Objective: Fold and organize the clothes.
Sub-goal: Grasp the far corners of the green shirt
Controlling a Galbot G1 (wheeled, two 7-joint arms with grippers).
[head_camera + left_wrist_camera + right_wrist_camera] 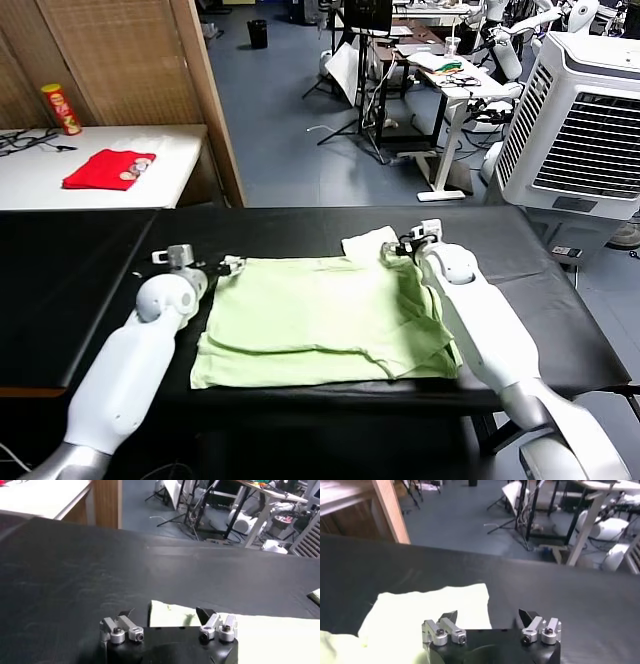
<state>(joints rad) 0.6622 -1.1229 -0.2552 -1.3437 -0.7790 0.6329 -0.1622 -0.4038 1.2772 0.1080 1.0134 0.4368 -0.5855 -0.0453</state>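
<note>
A pale green shirt (pixel 320 320) lies flat on a black table (pixel 80 290), directly in front of the robot and near the table's front edge. It is already partly folded into a rough rectangle, with its long axis running left to right across the table. A looser flap of cloth sticks out past the far right corner, pointing away from the robot.

At the shirt's far left corner sits the left gripper (pixel 170 625), low over the table, its fingers (pixel 122 629) spread with the fabric's corner lying between them, not yet pinched. At the far right corner the right gripper (pixel 491 622) hovers over the pale flap, fingers wide and holding nothing.

The step in hand appears to be taking hold of both far corners for another fold. The next move likely calls for closing both sets of fingers on the thin cloth together, then drawing the far edge toward the robot so the layers stay aligned.

Farther back, on a separate white table, lie a small red cloth (pixel 108 168) and a snack canister (pixel 61 108).
</note>
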